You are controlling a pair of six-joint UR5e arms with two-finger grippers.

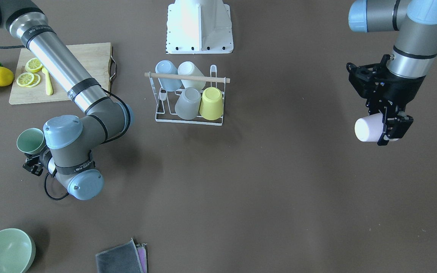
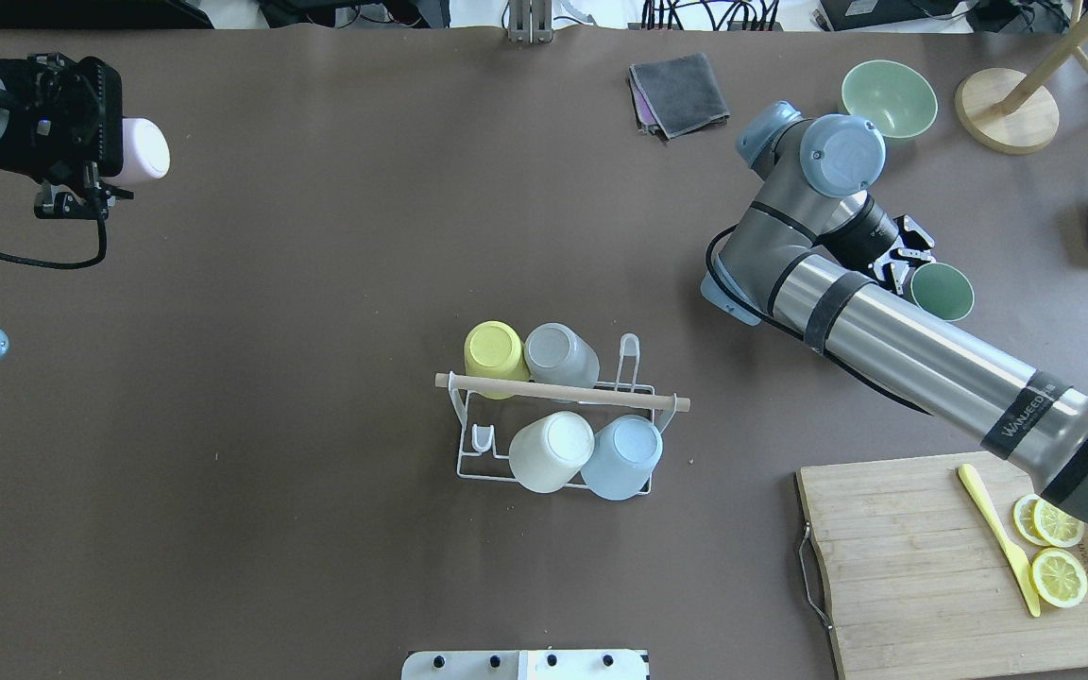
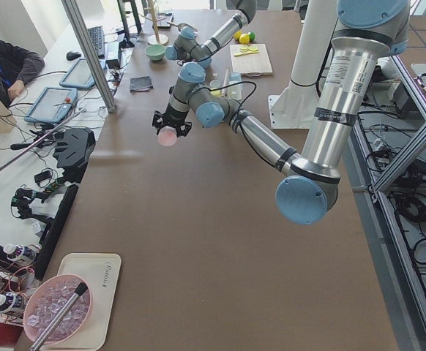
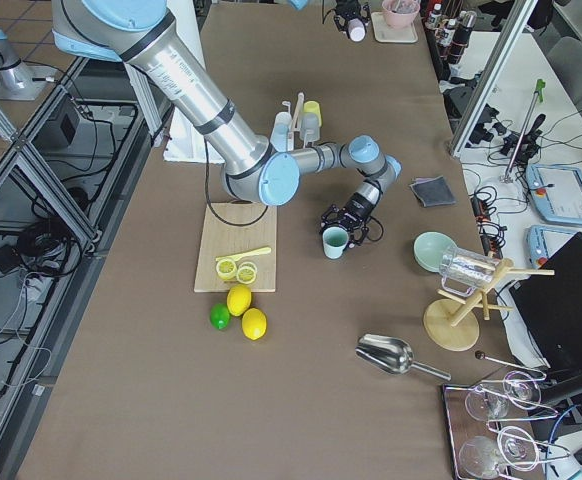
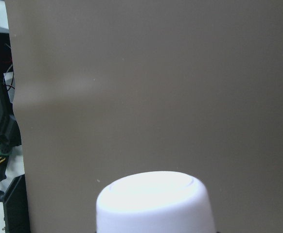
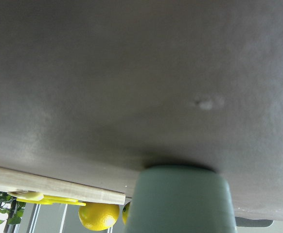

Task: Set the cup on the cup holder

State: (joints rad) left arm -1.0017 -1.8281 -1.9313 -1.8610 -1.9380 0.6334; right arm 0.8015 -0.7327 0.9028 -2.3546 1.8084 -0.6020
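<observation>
Left gripper point(image 1: 389, 129): jaws clamped on pink cup point(image 1: 366, 129), held well clear of holder point(image 1: 218, 79). Right gripper point(image 2: 907, 258): jaws open at green cup point(image 2: 943, 290), also far from holder.

The bench point(image 1: 279, 197) is plain dark brown; the cup holder point(image 1: 187, 77) is white wire with a pale wooden rod; on the cup holder sit a light blue cup point(image 1: 166, 72), a cream cup point(image 1: 192, 72), a grey cup point(image 1: 188, 103) and a yellow cup point(image 1: 211, 103); well apart from the cup holder, a pale pink cup point(image 1: 367, 128) shows against the black left gripper point(image 1: 387, 132); another cup point(image 1: 30, 140) is sage green; the cutting board point(image 1: 89, 57) is light wood; the lemon slices point(image 1: 29, 74) are yellow.
</observation>
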